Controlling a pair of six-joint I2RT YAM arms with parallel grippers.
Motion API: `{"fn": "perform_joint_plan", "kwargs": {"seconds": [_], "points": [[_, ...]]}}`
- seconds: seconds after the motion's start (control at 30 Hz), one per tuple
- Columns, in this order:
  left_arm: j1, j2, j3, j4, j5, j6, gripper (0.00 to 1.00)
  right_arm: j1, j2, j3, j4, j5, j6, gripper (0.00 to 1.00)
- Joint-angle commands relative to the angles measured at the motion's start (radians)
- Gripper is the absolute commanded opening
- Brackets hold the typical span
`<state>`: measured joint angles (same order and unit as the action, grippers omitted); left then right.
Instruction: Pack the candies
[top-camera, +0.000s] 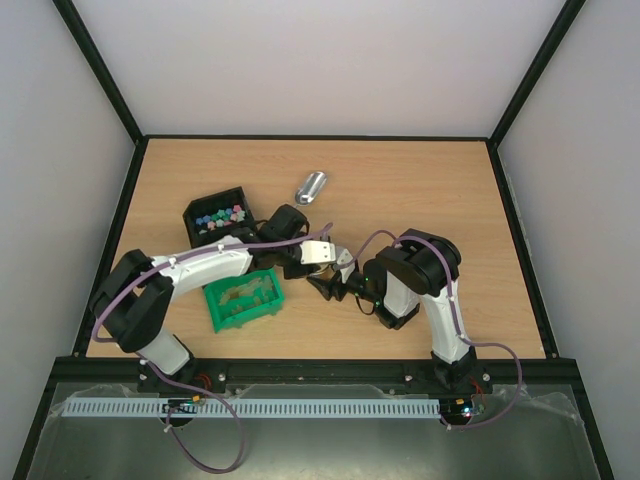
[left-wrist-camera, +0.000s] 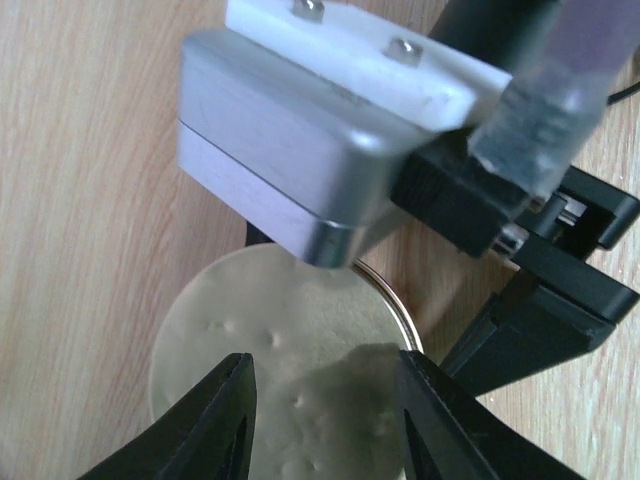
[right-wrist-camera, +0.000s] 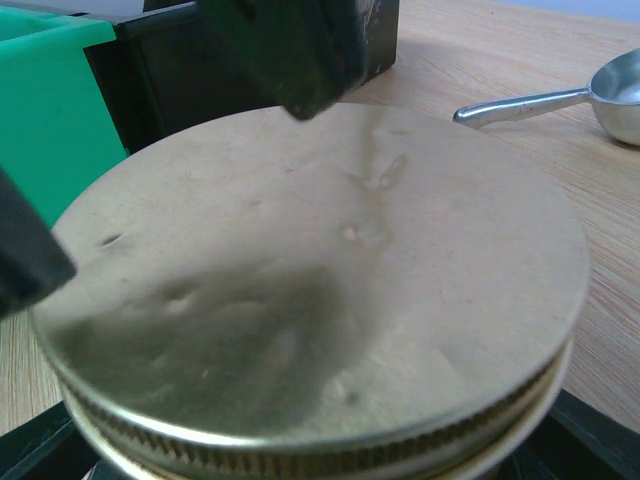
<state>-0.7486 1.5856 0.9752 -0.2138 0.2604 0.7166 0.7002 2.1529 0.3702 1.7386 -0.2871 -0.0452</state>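
Lidded jar (right-wrist-camera: 320, 260), frame centre, is clasped low by the wide-spread right claw (top-camera: 328, 272). Its lid is straddled by the left claw (left-wrist-camera: 325, 420); whether it is gripped cannot be told. The candies (top-camera: 222, 215) lie in the green bin (top-camera: 215, 310) and, upper left, the black bin (top-camera: 195, 212). Jar contents are hidden, and much packing is judged outstanding.

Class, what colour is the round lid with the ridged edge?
Pale metallic gold. The lid shows best in the right wrist view.
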Motion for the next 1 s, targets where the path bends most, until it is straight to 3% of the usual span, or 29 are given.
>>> {"fn": "perform_joint_plan", "kwargs": {"seconds": [0.0,0.33,0.43,0.53,0.7,0.97], "points": [[-0.005,-0.001,-0.031,0.014,0.001,0.014,0.43,0.019,0.081,-0.038,0.16,-0.067,0.079,0.52],[-0.007,-0.018,-0.063,0.015,-0.005,0.002,0.45,0.019,0.082,-0.035,0.16,-0.065,0.08,0.52],[-0.01,-0.028,-0.048,-0.001,0.033,-0.028,0.53,0.019,0.085,-0.036,0.16,-0.065,0.079,0.52],[-0.024,-0.027,-0.038,0.001,0.047,-0.064,0.54,0.02,0.086,-0.034,0.16,-0.066,0.08,0.52],[-0.03,-0.017,-0.054,0.026,0.015,-0.062,0.5,0.02,0.082,-0.037,0.16,-0.066,0.078,0.52],[0.0,-0.029,-0.101,0.057,-0.068,-0.034,0.35,0.02,0.08,-0.039,0.16,-0.073,0.075,0.51]]}}
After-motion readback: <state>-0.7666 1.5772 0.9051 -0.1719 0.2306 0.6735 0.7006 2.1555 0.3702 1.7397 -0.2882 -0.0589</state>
